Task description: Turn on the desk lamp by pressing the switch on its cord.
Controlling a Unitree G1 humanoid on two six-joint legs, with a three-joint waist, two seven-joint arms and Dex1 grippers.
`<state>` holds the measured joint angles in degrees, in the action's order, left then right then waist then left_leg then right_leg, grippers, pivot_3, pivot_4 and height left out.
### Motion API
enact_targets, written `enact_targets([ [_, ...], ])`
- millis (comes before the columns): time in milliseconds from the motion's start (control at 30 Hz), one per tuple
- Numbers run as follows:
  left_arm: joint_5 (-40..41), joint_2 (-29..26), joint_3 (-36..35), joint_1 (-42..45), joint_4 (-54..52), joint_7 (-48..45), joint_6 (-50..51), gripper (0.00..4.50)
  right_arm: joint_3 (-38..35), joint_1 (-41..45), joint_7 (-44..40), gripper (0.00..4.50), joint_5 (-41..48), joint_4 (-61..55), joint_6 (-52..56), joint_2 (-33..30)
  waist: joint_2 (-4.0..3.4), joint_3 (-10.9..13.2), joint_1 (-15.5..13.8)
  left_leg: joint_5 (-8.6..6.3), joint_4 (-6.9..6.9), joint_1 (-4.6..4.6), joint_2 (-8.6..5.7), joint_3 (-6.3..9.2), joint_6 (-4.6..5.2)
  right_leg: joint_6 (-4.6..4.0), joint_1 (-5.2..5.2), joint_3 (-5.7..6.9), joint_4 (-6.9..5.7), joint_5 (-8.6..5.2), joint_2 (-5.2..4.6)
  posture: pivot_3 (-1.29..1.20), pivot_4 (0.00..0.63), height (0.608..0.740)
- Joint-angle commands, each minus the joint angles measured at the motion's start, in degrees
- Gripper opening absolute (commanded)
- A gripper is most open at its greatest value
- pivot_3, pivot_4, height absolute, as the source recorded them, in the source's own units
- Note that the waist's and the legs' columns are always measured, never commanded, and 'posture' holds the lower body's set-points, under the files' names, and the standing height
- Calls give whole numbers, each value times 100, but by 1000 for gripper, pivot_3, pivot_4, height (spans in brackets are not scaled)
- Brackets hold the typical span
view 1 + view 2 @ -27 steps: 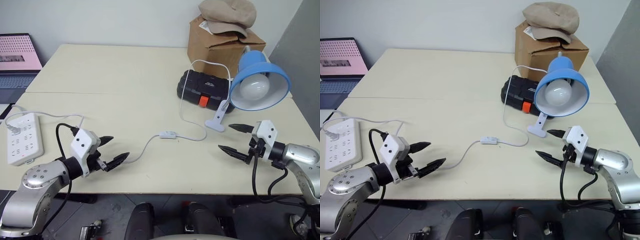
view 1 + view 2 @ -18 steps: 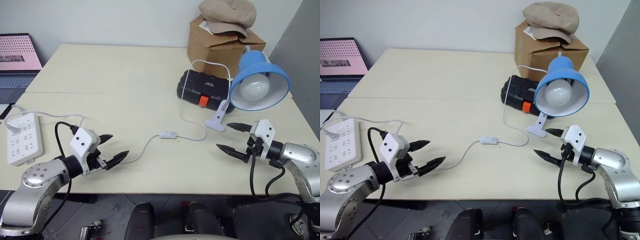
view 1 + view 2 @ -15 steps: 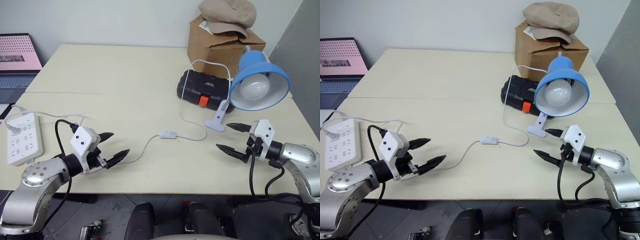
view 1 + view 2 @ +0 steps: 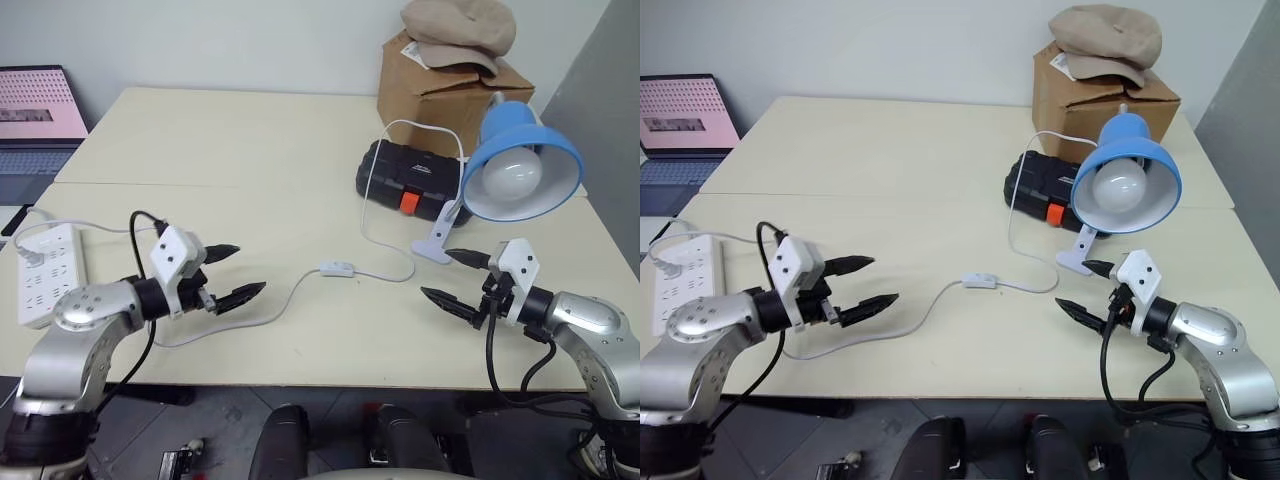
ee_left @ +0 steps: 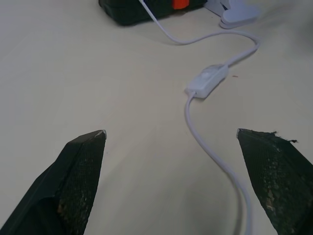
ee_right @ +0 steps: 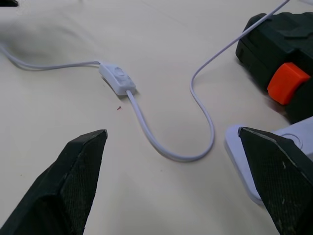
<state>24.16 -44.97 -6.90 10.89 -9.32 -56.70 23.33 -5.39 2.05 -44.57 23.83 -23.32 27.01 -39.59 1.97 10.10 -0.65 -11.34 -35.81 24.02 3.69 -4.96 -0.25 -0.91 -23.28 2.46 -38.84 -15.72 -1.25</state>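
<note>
White switch (image 5: 207,81) on looping cord (image 5: 210,152), black fingertips (image 5: 80,161) spread wide, black case (image 5: 132,7) beyond

On the bench (image 4: 250,140), the switch (image 4: 335,268) lies mid-front on the cord (image 4: 375,215). The desk lamp (image 4: 515,175) stands to its right, a tool case (image 4: 405,178) behind, a power strip (image 4: 45,275) far left.

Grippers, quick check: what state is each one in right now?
Left gripper: open, holding nothing, above the table.
Right gripper: open, holding nothing, near the desk lamp.
</note>
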Motion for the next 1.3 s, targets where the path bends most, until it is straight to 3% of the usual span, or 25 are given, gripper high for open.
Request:
enact_targets([
  [33,-251,132,508,632,682,-368,-273,4453,-163,-139,254,4500,333,-639,668,-57,0,0,-13,0,-1,1,0,-1,0,1,0,-1,0,1,0,0,150,740],
  [367,-1128,1232,1740,2518,3449,-1243,-1419,4453,-398,-824,962,4500,790,-2009,1699,29,3,0,-47,0,-8,24,-1,5,1,7,-10,5,0,-2,8,0,150,740],
  [833,-1618,2051,1875,3433,5353,-1897,-2216,4453,-521,-1092,1570,4500,1071,-2664,2141,159,9,-3,22,1,-27,43,-4,25,3,16,-13,27,-4,1,11,0,150,740],
  [1300,-1803,2054,1884,3434,5409,-2270,-2163,1145,-488,-959,1744,4500,1237,-2704,2254,116,11,-4,58,2,-28,43,-5,29,3,16,-11,28,-5,1,12,0,150,740],
])
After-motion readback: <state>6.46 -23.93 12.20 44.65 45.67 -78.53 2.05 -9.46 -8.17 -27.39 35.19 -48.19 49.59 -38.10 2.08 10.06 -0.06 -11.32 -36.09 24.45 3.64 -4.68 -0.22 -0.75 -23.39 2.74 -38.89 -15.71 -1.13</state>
